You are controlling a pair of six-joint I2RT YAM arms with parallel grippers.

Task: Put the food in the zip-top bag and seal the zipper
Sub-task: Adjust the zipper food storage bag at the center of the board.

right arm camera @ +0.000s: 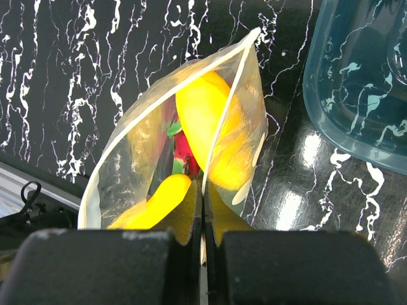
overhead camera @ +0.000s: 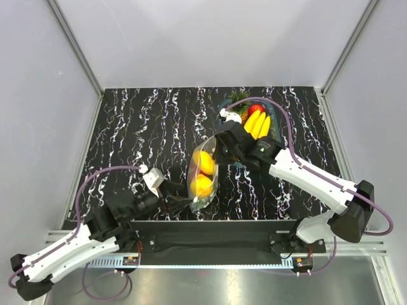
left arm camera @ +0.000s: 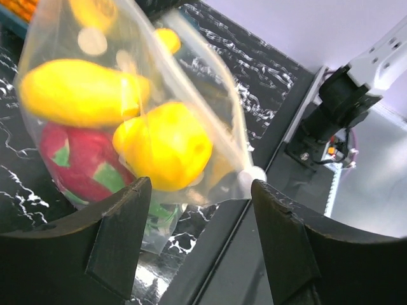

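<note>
**Fingers apart at near corner of bag's mouth, mouth pinched but unsealed**

Closest in the left wrist view: black fingers [left arm camera: 114, 244] of left gripper [left arm camera: 200, 190], set well apart, one on each side of the bag's near end. Right-hand tip just at the bag's lower corner; touching or not, impossible to tell.

Seen through the clear dotted plastic beyond the gap: dragon fruit [left arm camera: 76, 159] low down, yellow fruits [left arm camera: 165, 146] pressed against it and stacked above.

At the other end, right gripper [right arm camera: 203, 203] pressed together on the bag's rim, zipper [right arm camera: 229, 105] running straight into the pinch. Mouth not sealed: rim spread in a wide loop to one side of the pinch, with yellow fruits and a sliver of dragon fruit showing inside.

From above: bag stretched between both grippers, about midway along the tabletop's [overhead camera: 140, 127] near edge, near end just short of that edge, far end toward the centre. Resting on the surface or lifted off it, unclear.

Teal basket [right arm camera: 356, 95] just beside the far end but apart from it, toward the far right corner, with bananas [overhead camera: 257, 125] inside.

Room: marbled surface in plain sight from bag to left edge and to far edge. Tight on the right, between bag, right arm and basket. Tight at the near edge too, with left gripper sitting to the left of the bag's near end.
</note>
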